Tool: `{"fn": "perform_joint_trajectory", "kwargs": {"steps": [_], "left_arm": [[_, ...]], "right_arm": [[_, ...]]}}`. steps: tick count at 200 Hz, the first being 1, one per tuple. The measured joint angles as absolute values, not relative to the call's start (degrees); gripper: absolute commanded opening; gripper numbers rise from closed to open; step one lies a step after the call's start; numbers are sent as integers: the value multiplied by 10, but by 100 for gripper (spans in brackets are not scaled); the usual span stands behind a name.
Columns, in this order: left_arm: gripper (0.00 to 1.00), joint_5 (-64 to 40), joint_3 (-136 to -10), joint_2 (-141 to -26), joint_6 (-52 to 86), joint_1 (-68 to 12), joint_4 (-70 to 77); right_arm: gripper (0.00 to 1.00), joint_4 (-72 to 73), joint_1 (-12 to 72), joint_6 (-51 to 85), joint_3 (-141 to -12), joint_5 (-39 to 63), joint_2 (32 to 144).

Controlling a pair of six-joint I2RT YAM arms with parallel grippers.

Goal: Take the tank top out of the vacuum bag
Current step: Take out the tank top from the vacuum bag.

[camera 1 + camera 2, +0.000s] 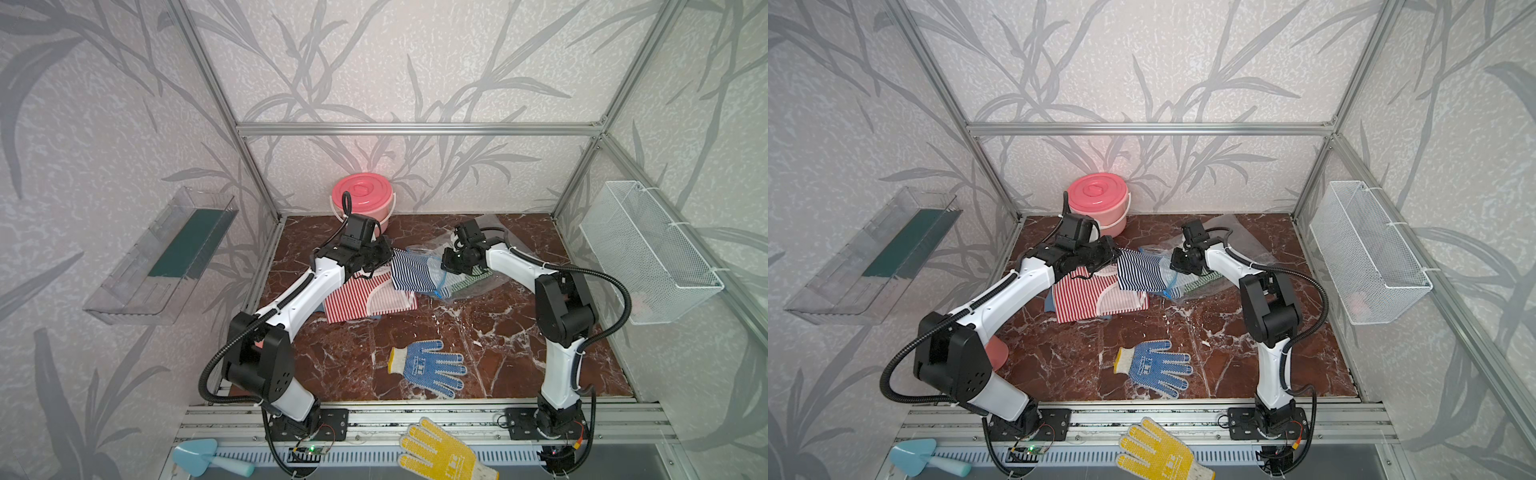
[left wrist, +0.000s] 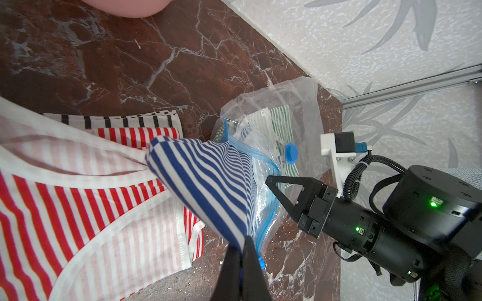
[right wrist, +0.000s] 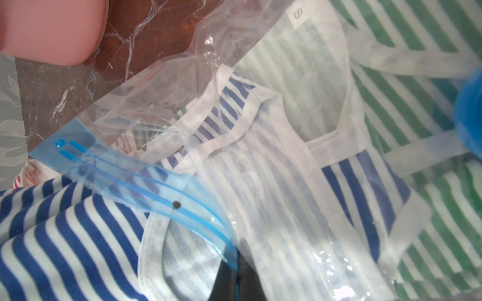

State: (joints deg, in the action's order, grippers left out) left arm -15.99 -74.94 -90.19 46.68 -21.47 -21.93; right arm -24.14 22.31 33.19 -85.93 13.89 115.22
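The blue-and-white striped tank top [image 1: 411,270] [image 2: 208,177] hangs partly out of the mouth of the clear vacuum bag [image 1: 490,226] [image 2: 300,104]. My left gripper [image 2: 243,241] [image 1: 388,254] is shut on the tank top's free end, holding it above the table. My right gripper [image 3: 236,259] [image 1: 446,262] is shut on the bag's blue zip strip [image 3: 156,192] at the mouth. The tank top's straps still lie inside the bag over a green striped top [image 3: 417,104]. The round blue valve cap [image 2: 291,153] sits on the bag's upper side.
A red striped top [image 1: 357,299] lies on the marble table left of the bag. A pink lidded bucket [image 1: 362,199] stands at the back. A blue glove [image 1: 432,368] lies in front, a yellow glove [image 1: 444,453] and a blue trowel [image 1: 199,457] on the front rail. A wire basket [image 1: 648,249] hangs right.
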Motion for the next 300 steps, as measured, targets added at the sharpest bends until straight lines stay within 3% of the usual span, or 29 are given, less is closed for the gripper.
{"fn": "perform_joint_trajectory", "kwargs": {"steps": [103,300], "left_arm": [[0,-74,-749,-848,430,-212,-250],[0,-59,-758,-869,400,-172,-258]], "right_arm": [[0,-253,223,332,-860,130,1152],[0,-261,223,329,-861,129,1154]]}}
